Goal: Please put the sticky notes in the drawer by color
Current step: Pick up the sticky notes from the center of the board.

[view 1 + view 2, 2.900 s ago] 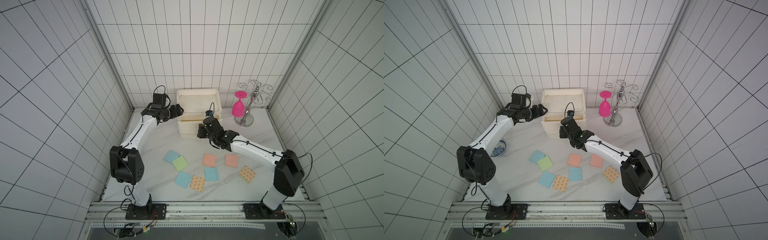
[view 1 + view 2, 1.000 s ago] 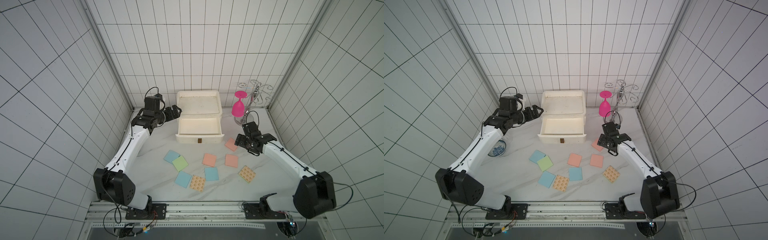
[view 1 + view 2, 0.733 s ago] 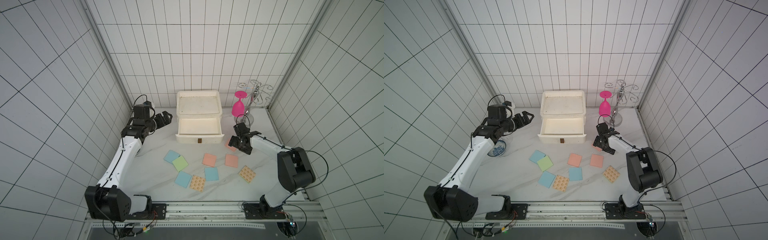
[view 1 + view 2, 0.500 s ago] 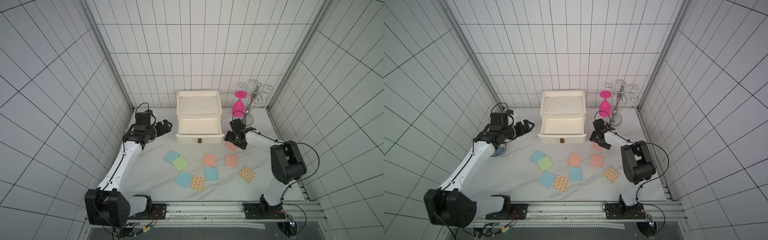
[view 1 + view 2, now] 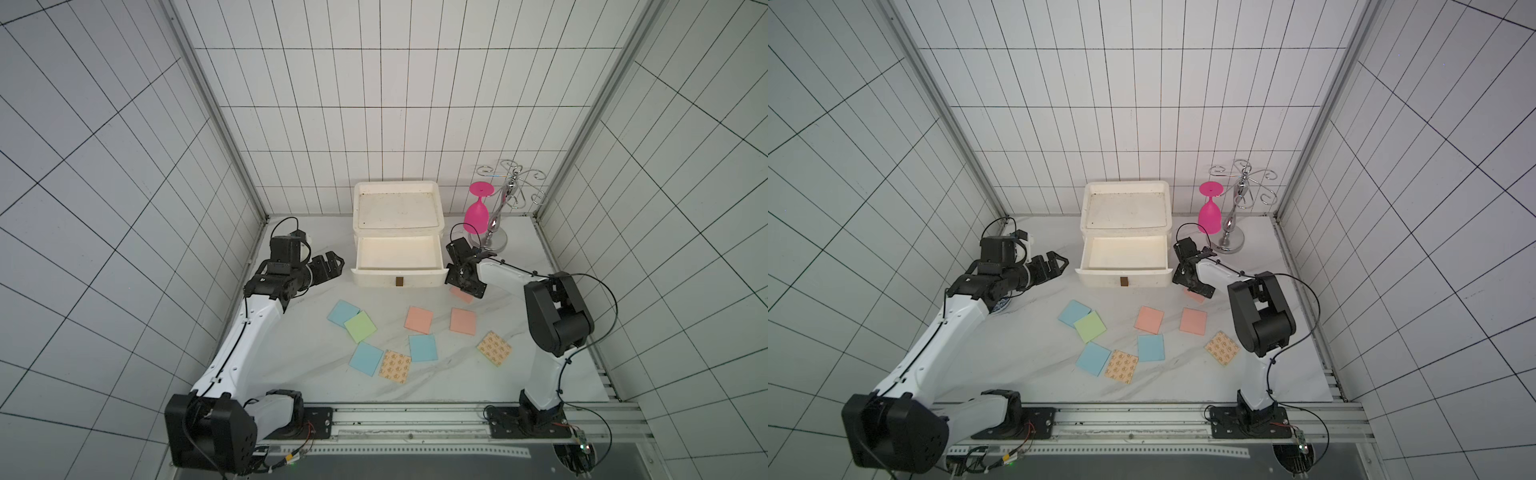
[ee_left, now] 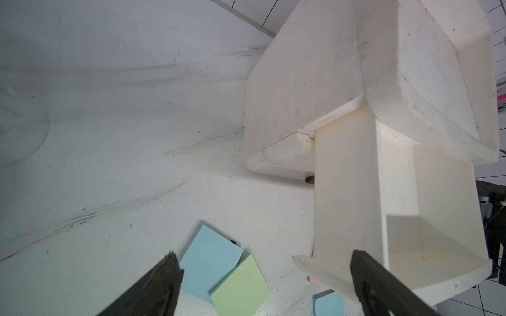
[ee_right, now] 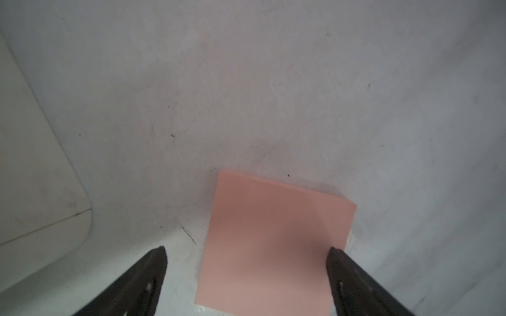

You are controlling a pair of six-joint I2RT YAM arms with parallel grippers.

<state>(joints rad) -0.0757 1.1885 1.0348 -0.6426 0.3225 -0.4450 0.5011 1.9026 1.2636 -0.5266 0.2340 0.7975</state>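
Our right gripper [image 7: 246, 250], jaws spread, hovers over a pink sticky note [image 7: 276, 229] lying on the table [image 5: 415, 386] just beside the open, empty drawer [image 5: 397, 277]. Next, we judge: lower, pinch an edge, lift it in. Our left gripper [image 5: 330, 266] idles spread.

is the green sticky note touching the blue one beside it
Touching. The left wrist view shows the green note lying over a corner of the blue note, with no gap.

You are looking at a robotics lab test cell: white gridded wall panels [image 5: 374, 104] are enclosing a marble-look tabletop [image 5: 316, 357] on three sides, and an aluminium rail [image 5: 415, 420] is carrying the left arm base [image 5: 282, 415], right arm base [image 5: 536, 419] and wiring [image 5: 297, 451].
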